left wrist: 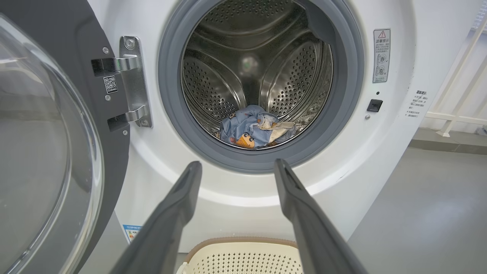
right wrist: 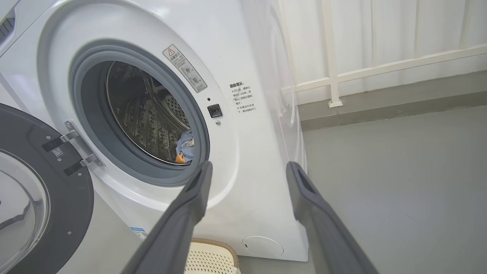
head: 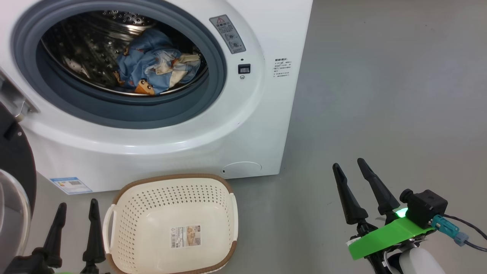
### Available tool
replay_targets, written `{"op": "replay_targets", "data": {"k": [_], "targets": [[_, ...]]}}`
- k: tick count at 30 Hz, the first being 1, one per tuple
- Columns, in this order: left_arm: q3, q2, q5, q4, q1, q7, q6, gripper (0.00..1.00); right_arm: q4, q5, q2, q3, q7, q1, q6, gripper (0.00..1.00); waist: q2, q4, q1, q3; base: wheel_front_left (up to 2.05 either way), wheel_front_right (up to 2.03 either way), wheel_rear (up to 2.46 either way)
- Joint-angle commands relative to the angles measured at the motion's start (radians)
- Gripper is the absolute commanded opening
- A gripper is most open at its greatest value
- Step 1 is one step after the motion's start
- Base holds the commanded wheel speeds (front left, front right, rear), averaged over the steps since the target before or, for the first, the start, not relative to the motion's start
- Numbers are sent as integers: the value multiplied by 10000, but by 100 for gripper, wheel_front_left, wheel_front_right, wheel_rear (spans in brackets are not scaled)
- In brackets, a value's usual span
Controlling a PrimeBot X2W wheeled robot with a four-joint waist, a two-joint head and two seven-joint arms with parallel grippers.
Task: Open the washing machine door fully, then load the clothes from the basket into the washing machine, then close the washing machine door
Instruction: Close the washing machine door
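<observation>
Blue-printed clothes (head: 156,62) are seen in the washing machine (head: 236,125) drum (head: 87,49). The basket (head: 152,205) sticker (head: 185,236) is shown by the head view, the open door (left wrist: 45,152) hinge (left wrist: 133,82) by the left wrist view. Left gripper (head: 77,207) and right gripper (head: 349,167) are spread wide, nothing held.

The smooth grey floor (head: 380,95) carries the white washing machine (head: 247,125), which stands upright. Just before its lower front the cream basket (head: 167,192) sits upright on the floor, brown rim uppermost. Behind, a white railing post (right wrist: 335,102) stands on a low grey kerb (right wrist: 399,102).
</observation>
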Motion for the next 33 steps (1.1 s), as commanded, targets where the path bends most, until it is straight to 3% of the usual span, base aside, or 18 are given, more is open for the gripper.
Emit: {"op": "replay_targets", "data": {"k": [1,23,33], "targets": [[379,81,134,-196,-446,-49,-25,100,-266,20,18,157,-48,-91,90,100,0,13,0,10,0,0,0],[379,65,42,-201,-532,-49,-33,100,-237,12,6,156,-48,-155,90,100,0,15,0,-33,-2,2,0],[403,51,-22,-264,-487,-49,-34,100,-261,14,-7,167,-48,-153,90,100,0,22,0,-37,-109,90,18]]}}
